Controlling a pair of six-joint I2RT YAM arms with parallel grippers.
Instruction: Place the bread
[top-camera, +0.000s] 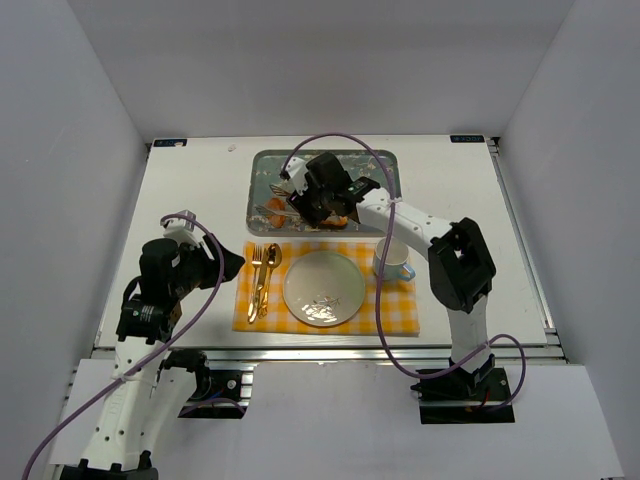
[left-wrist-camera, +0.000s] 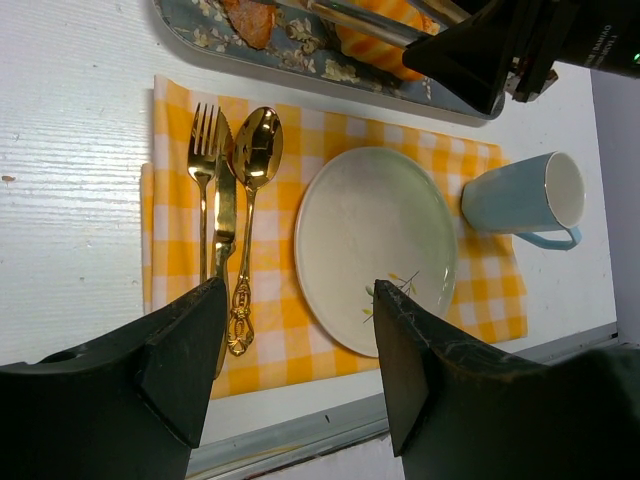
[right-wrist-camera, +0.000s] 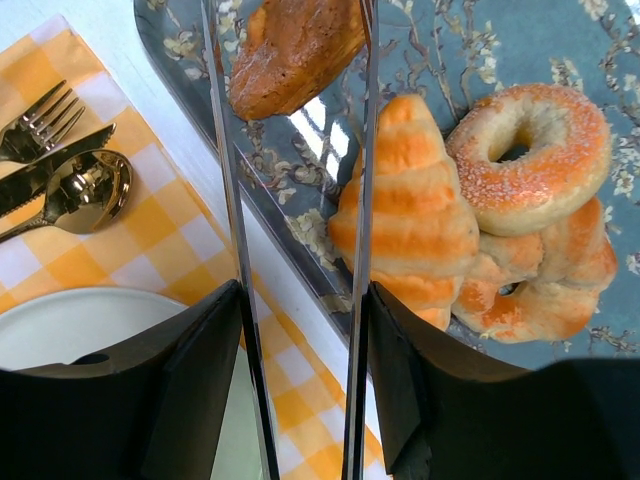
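Note:
The bread, a small reddish-brown bun, sits between the tips of metal tongs over the patterned tray; I cannot tell if it is lifted. My right gripper is part open around the tongs, above the tray's near edge. The bread also shows at the top of the left wrist view. The empty white plate lies on the yellow checked cloth. My left gripper is open and empty, left of the cloth.
A golden croissant, a sugared ring and paler rolls lie in the tray. A gold fork, knife and spoon lie left of the plate. A pale blue mug stands to its right.

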